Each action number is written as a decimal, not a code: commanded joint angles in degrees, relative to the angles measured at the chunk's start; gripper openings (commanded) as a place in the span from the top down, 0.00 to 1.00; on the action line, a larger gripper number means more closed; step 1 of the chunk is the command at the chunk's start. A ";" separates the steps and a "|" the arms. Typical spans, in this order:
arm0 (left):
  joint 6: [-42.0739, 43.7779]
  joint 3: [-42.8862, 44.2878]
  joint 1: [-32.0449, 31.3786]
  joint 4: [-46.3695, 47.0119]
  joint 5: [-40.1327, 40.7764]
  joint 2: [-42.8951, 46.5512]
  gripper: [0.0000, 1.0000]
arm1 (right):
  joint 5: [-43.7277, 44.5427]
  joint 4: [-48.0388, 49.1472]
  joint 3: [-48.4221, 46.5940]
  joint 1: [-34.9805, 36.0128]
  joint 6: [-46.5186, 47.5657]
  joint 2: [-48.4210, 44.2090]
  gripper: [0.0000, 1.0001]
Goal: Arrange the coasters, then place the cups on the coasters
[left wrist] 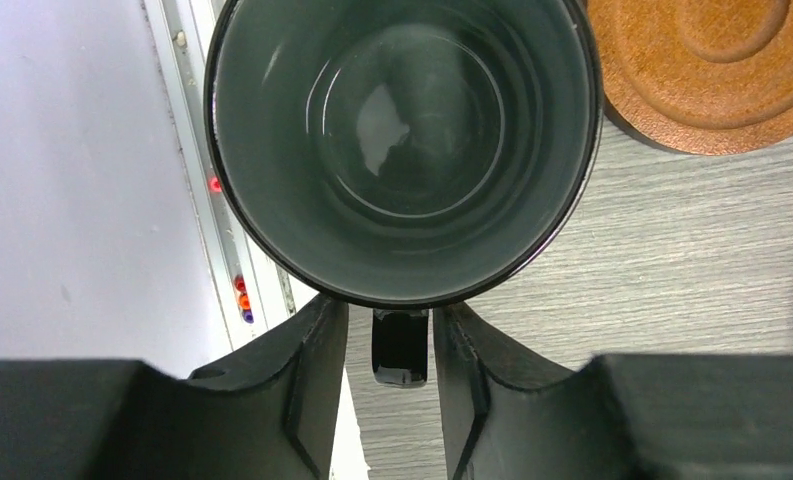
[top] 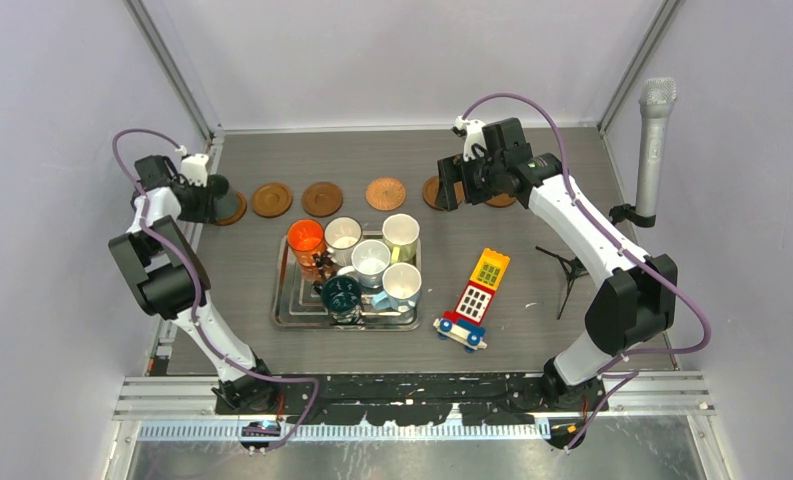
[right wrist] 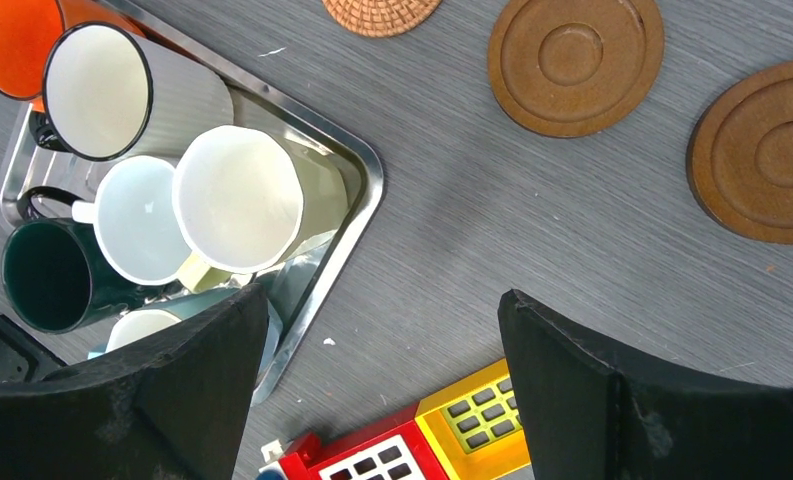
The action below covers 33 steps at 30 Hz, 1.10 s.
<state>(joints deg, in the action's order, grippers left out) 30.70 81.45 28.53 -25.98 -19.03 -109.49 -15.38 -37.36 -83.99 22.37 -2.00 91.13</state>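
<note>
At the far left the dark green cup (left wrist: 402,150) stands upright, mouth up. Its handle is turned to the front between the fingers of the left claw (left wrist: 390,325), which is released, with a sliver of gap beside the handle. The leftmost coaster (top: 234,209) shows only as a crescent, so I cannot tell whether the cup sits on it. More coasters (top: 322,198) line the far tabletop (top: 442,250). The tray (top: 290,300) holds six upright cups (top: 370,258). The right claw (right wrist: 382,310), spread wide and empty, hides part of two coasters.
</note>
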 commanded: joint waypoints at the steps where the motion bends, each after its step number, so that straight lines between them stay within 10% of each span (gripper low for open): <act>1: 1.12 -0.14 0.82 0.15 0.55 4.31 0.60 | -1.19 0.97 -1.18 -0.08 0.42 -0.72 0.11; 19: -0.28 8.67 -0.71 -25.23 -5.48 20.35 0.27 | -3.26 0.88 -0.37 -0.05 0.25 -0.29 0.11; 33: 42.71 -10.57 -13.22 -51.50 -20.25 37.22 0.29 | -6.06 0.09 -0.61 -0.05 0.01 0.94 0.11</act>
<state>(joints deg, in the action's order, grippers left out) 56.82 74.56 18.81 -69.47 -35.11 -76.23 -19.84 -37.63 -83.99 22.37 -1.85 92.40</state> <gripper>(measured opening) 0.711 0.888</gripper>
